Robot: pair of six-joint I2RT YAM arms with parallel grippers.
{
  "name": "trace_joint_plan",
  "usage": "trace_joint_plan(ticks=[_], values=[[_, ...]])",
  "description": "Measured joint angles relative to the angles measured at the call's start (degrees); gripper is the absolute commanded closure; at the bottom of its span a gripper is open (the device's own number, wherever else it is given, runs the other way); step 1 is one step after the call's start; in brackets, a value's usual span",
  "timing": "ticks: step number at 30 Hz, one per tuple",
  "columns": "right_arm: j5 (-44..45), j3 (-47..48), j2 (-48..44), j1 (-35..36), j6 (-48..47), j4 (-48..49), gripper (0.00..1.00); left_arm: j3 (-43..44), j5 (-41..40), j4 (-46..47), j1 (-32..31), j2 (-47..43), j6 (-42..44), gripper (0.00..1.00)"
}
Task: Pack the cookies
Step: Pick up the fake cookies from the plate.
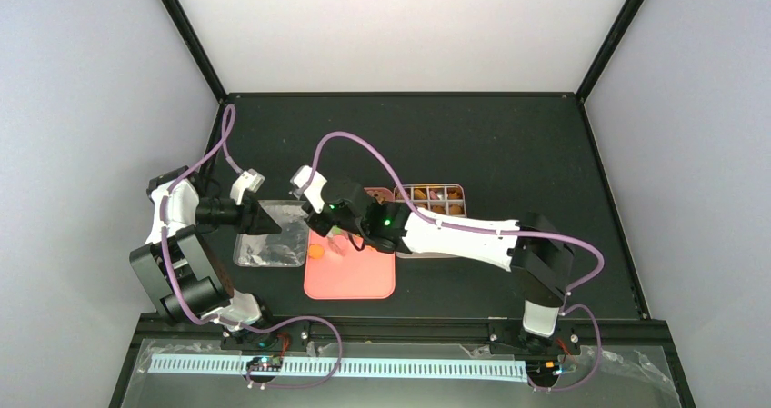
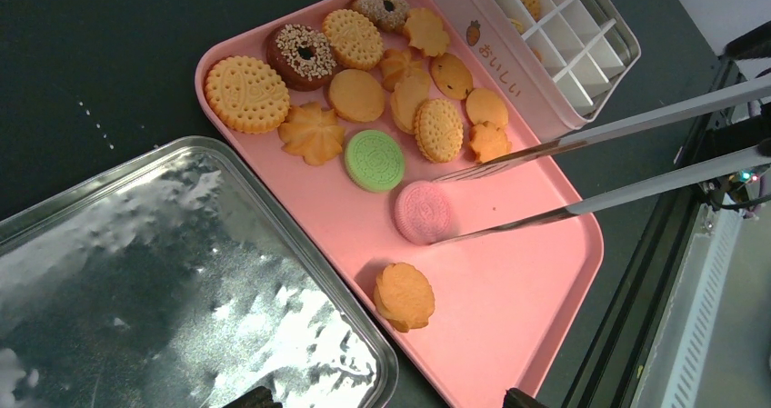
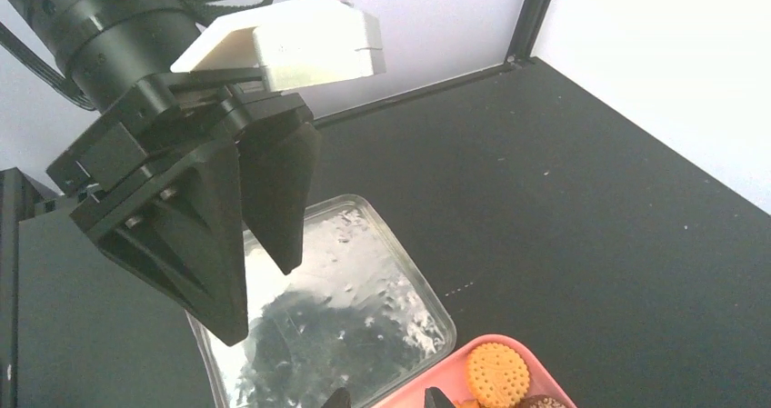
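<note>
**Right claw [image 1: 340, 234] on tongs [image 2: 636, 123], tongs on the pink cookie [image 2: 423, 212]**

Right claw pinching a pair of thin metal tongs, to judge by the tool hanging in the air beneath it; the grip itself out of every view. Tool tips drawn close on the pink cookie, one at each side of its rim, touching or just short, hard to tell which. Probable reason for the tool: biscuits small, cells of the white gridded tin [image 2: 498, 44] narrow, bare jaws too bulky for either. Hold across the widest part, likely to keep the disc from slipping out sideways.

Pink cookie flat on the pink tray [image 2: 509, 308], stamped face up, round, so no long axis of its own. Long axis of the tongs slanting up from it toward the right claw. Just beside it a green cookie [image 2: 374, 160]. Beyond that, the golden cookies [image 2: 356, 94] bunched at the tray end next to the tin, with one more lying alone [image 2: 403, 295]. A few already in tin cells. Tray close to the near edge, about mid-width; tin just beside it on the right, farther back.

Left claw [image 3: 259, 303] spread wide and empty, hovering over the silver tray [image 2: 182, 272] toward the left edge, seemingly parked clear of the work.
</note>
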Motion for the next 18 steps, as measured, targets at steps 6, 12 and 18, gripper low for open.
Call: trace_joint_plan(ticks=[6, 12, 18], values=[[0.33, -2.86, -5.18, 0.00, 0.00, -0.33, 0.99, 0.00, 0.00, -0.02, 0.00, 0.00, 0.00, 0.34], [2.08, -8.90, -15.37, 0.00, 0.02, 0.48, 0.99, 0.02, 0.02, -0.02, 0.00, 0.00, 0.00, 0.34], [3.82, -16.20, -23.10, -0.81, 1.29, 1.33, 0.99, 0.00, 0.04, -0.02, 0.00, 0.00, 0.00, 0.34]])
